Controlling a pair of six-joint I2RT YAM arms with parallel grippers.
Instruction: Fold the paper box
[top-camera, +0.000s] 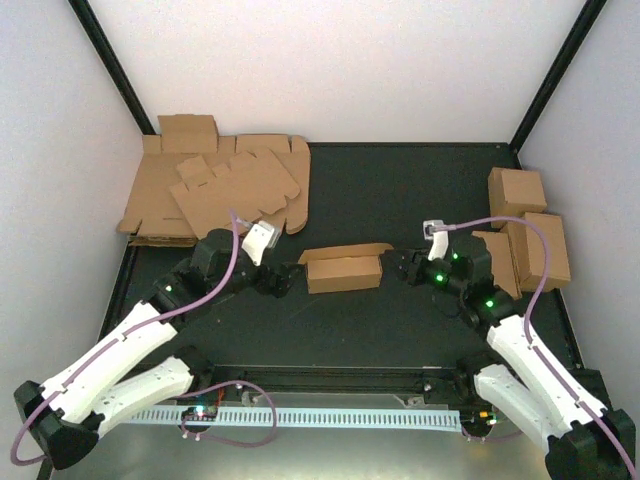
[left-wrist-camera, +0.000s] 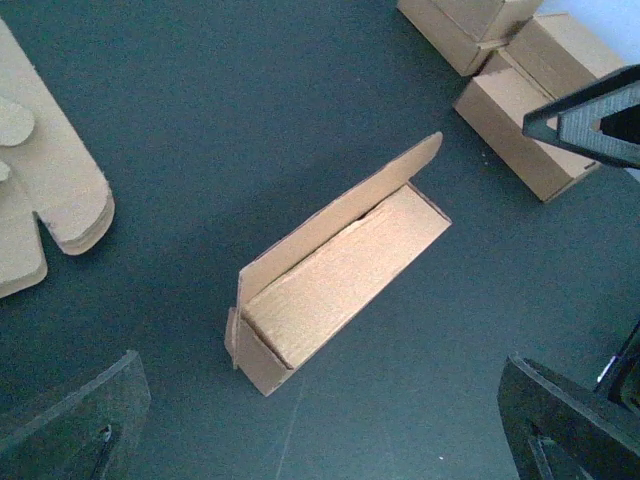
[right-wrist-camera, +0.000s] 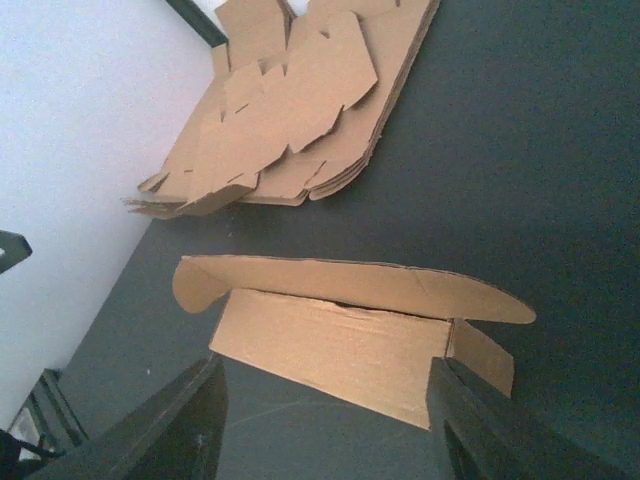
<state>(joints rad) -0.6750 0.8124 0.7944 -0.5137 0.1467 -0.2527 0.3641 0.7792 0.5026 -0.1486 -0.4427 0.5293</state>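
The paper box (top-camera: 343, 269) lies in the middle of the black table, a small oblong brown carton whose long lid flap stands raised along its far side. My left gripper (top-camera: 283, 281) is just left of it, open, and touches nothing. In the left wrist view the box (left-wrist-camera: 340, 275) lies ahead of the left gripper (left-wrist-camera: 320, 440), whose jaws stand wide. My right gripper (top-camera: 405, 265) is close to the box's right end. In the right wrist view the box (right-wrist-camera: 335, 345) sits just beyond the right gripper (right-wrist-camera: 330, 435), which is open, its fingers (right-wrist-camera: 170, 430) spread to about the box's length.
A thick stack of flat cardboard blanks (top-camera: 215, 190) fills the back left corner and shows in both wrist views (left-wrist-camera: 40, 200) (right-wrist-camera: 290, 120). Several folded boxes (top-camera: 525, 230) stand at the right edge, also in the left wrist view (left-wrist-camera: 520, 90). White walls enclose the table.
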